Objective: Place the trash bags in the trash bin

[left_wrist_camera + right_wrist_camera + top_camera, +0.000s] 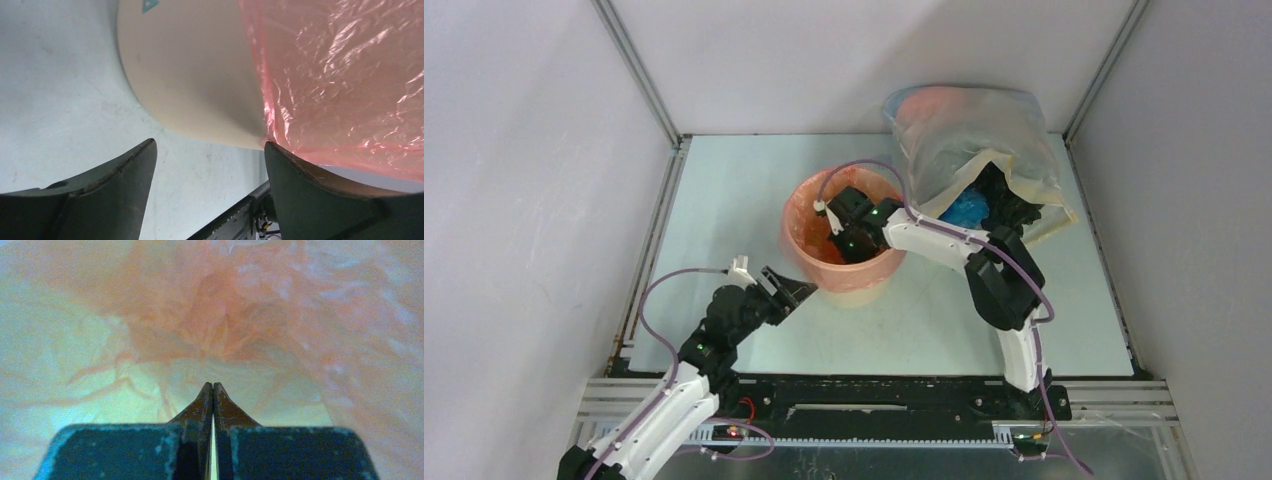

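Lining the trash bin (pixel 856 282), a pink bag (pixel 215 315) hides its floor.

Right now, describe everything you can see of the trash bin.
The trash bin is a round, slightly tapered cream bucket, smooth like plastic, with a small teal triangle motif on its wall. It stands upright near the middle of the table. A thin pink trash bag lines it and folds over the rim. The right gripper, shut, reaches down inside. The open left gripper sits close to its near-left wall.
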